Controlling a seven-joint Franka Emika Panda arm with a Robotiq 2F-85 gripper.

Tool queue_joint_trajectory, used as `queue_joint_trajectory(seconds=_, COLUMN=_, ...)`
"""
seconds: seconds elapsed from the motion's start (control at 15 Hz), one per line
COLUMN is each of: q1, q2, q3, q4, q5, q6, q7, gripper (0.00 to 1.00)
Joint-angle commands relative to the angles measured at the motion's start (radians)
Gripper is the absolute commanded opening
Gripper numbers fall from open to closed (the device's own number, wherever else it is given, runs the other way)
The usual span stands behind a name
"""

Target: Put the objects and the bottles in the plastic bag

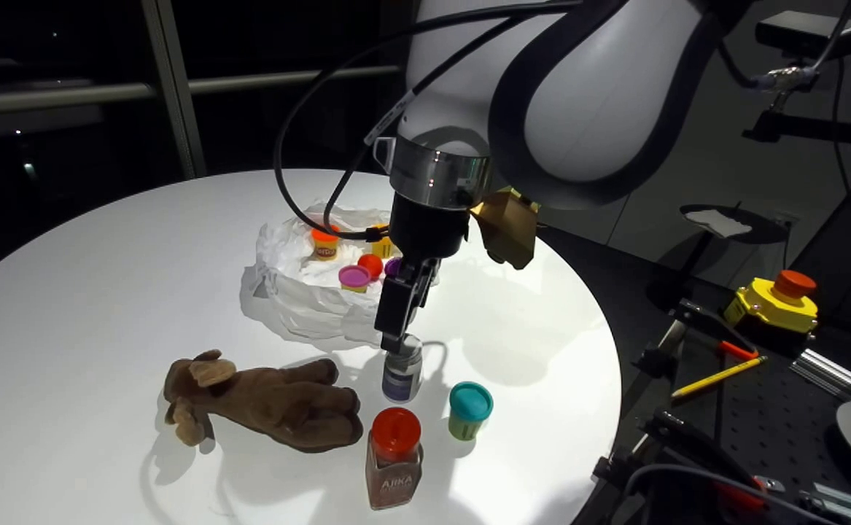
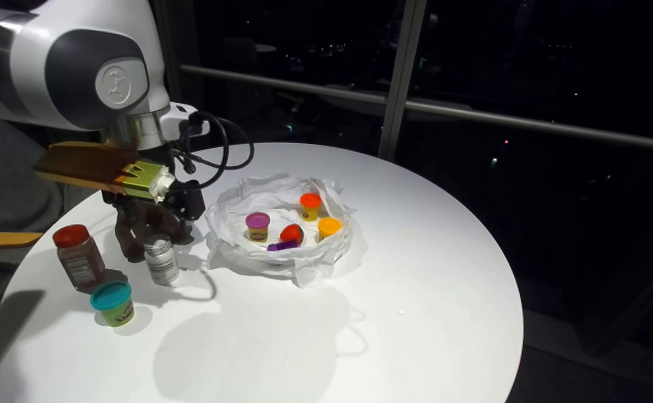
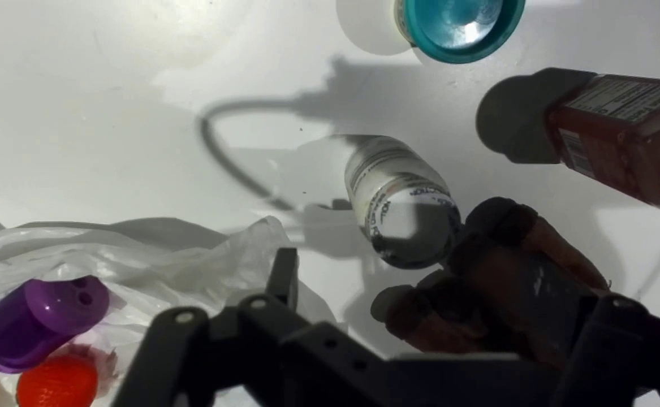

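Note:
My gripper (image 1: 396, 332) is open and empty above the table. In the wrist view its jaws (image 3: 434, 299) are wide apart, over the legs of the brown plush toy (image 3: 494, 271) and beside the clear-capped bottle (image 3: 403, 209). The bottle (image 1: 402, 372) stands upright near the plush toy (image 1: 272, 401), which lies on its side or back; I cannot tell which. A red-capped jar (image 1: 394, 467) and a teal-lidded tub (image 1: 469, 412) stand nearby. The crumpled white plastic bag (image 2: 287, 268) lies open, holding a purple-lidded tub (image 2: 258, 226), an orange-lidded tub (image 2: 310, 207), a yellow tub (image 2: 329, 228), a red strawberry-like piece (image 2: 291, 234) and a purple item (image 2: 284, 245).
Everything stands on a round white table (image 2: 427, 313). The jar (image 2: 80, 257) is near the table's edge. A black cable (image 1: 301, 197) loops out from the wrist above the bag. Dark windows with a rail (image 2: 471, 115) stand behind the table. A yellow emergency-stop box (image 1: 775, 306) sits beside it.

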Motion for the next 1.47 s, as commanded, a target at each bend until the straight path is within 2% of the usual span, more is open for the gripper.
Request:
queue_joint_trajectory(seconds=0.0, q1=-0.001, q2=0.015, q3=0.007, q4=0.021, q5=0.030, q6=-0.032, q7=-0.020, gripper=1.00)
queue_joint_trajectory(seconds=0.33, q1=-0.020, q2=0.050, q3=0.026, q4=0.043, q5=0.035, q6=-0.043, q7=-0.053, gripper=1.00)
queue_joint_trajectory(seconds=0.53, q1=-0.008, q2=0.070, q3=0.011, q4=0.063, q5=0.025, q6=-0.054, q7=-0.052, gripper=1.00)
queue_joint_trajectory(seconds=0.6, q1=-0.004, q2=0.072, q3=0.006, q4=0.067, q5=0.023, q6=-0.056, q7=-0.048, gripper=0.75)
queue_joint_trajectory(seconds=0.67, q1=-0.002, q2=0.077, q3=0.003, q4=0.072, q5=0.022, q6=-0.056, q7=-0.045, gripper=0.74)
queue_joint_trajectory(seconds=1.13, q1=0.003, q2=0.060, q3=-0.003, q4=0.070, q5=0.027, q6=-0.070, q7=-0.026, gripper=0.20)
queue_joint_trajectory(seconds=1.2, q1=0.006, q2=0.041, q3=-0.008, q4=0.064, q5=0.026, q6=-0.073, q7=-0.019, gripper=0.23)
queue_joint_trajectory(seconds=1.4, q1=0.049, q2=-0.051, q3=-0.045, q4=0.041, q5=-0.003, q6=-0.097, q7=0.029, gripper=0.23)
